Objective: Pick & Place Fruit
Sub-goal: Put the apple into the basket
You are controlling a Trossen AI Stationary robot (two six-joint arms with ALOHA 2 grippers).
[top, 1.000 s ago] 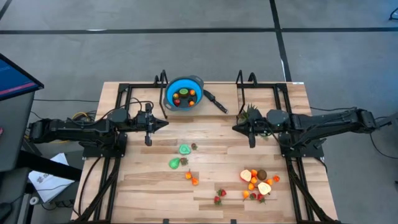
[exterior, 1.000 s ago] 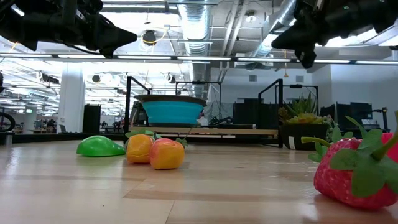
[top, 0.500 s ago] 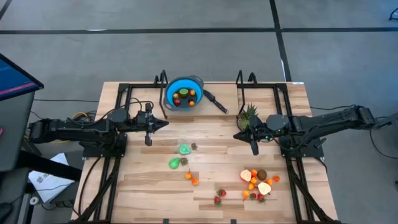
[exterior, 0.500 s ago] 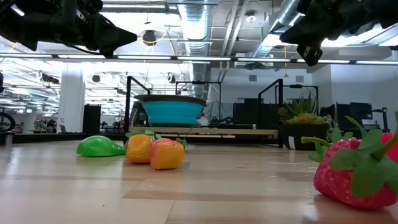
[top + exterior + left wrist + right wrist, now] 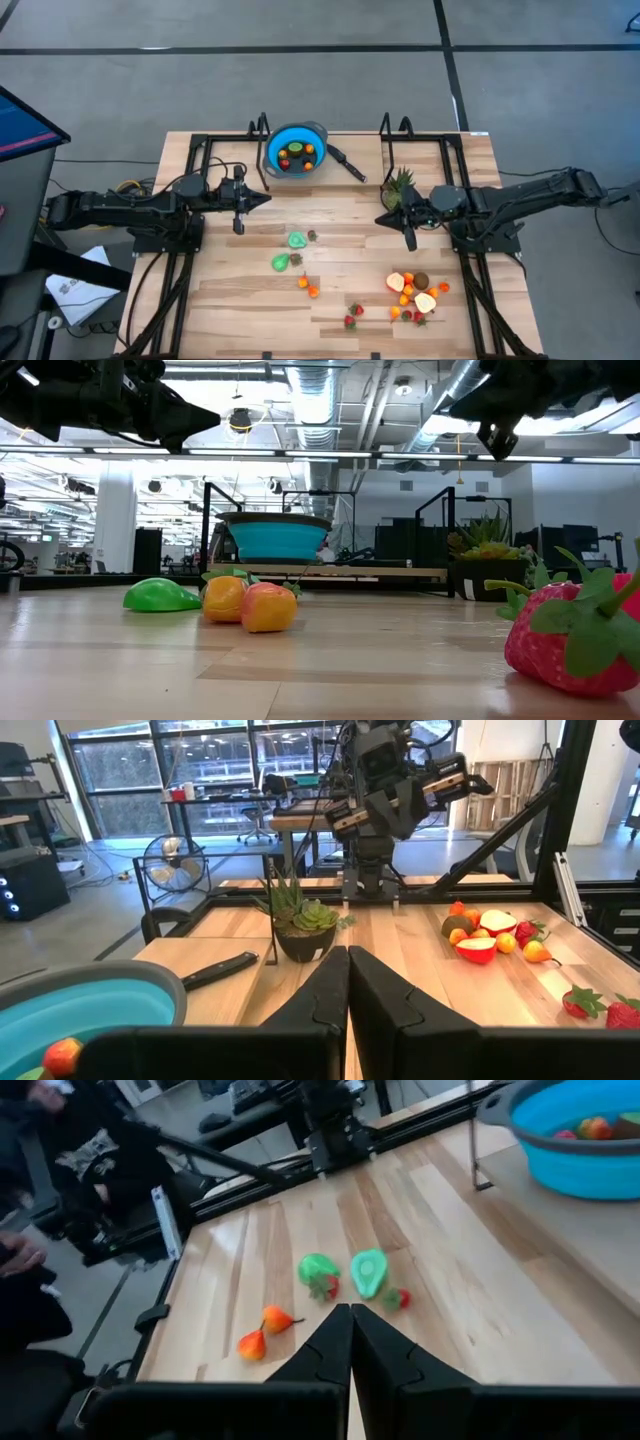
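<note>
Toy fruit lies loose on the wooden table: two green pieces (image 5: pixel 297 240) (image 5: pixel 368 1272), two orange pieces (image 5: pixel 307 286) (image 5: pixel 275 1318), strawberries (image 5: pixel 352 315) (image 5: pixel 575 635), and a cluster of peach halves, kiwi and orange bits (image 5: pixel 415 295) (image 5: pixel 480 935) near the right front. A few more pieces sit in the blue bowl (image 5: pixel 296 150). My left gripper (image 5: pixel 268 198) hovers shut over the table's left middle, pointing right. My right gripper (image 5: pixel 378 218) hovers shut over the right middle, pointing left and slightly down toward the green pieces. Neither holds anything.
The blue bowl (image 5: pixel 590 1130) with a black-handled knife beside it stands at the far middle. A small spiky potted plant (image 5: pixel 402 182) (image 5: pixel 305 920) stands just beyond my right gripper. Black frame rails (image 5: pixel 200 150) run along both sides. Bare wood lies between the grippers.
My right gripper has swung a little toward the table's near edge, so the potted plant now shows more fully beside it in the high view. It stays shut. My left arm and the fruit have kept still.
</note>
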